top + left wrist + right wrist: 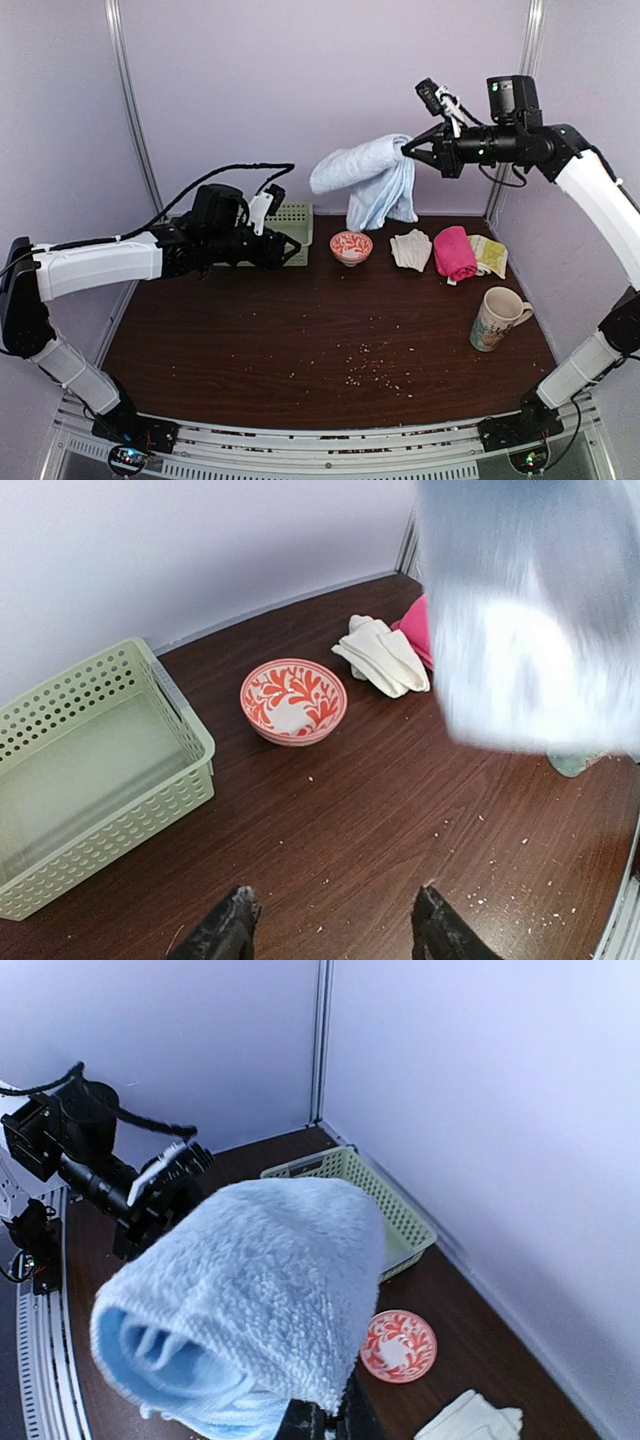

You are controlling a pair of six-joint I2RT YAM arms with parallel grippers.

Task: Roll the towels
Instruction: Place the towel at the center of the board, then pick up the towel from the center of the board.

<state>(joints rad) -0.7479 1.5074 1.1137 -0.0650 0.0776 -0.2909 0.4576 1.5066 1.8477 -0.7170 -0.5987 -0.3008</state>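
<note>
My right gripper (408, 150) is shut on a light blue towel (368, 178) and holds it high above the back of the table; the towel hangs folded and drapes over the fingers in the right wrist view (240, 1300). It shows blurred at the upper right of the left wrist view (530, 610). A white towel (410, 248), a rolled pink towel (455, 253) and a yellow-green cloth (490, 254) lie at the back right. My left gripper (335, 925) is open and empty above the table near the basket, also in the top view (293, 250).
A pale green basket (290, 228) stands at the back left, empty inside (80, 770). A red-patterned bowl (351, 246) sits beside it. A mug (496, 318) stands at the right. Crumbs (365, 365) are scattered over the brown table middle.
</note>
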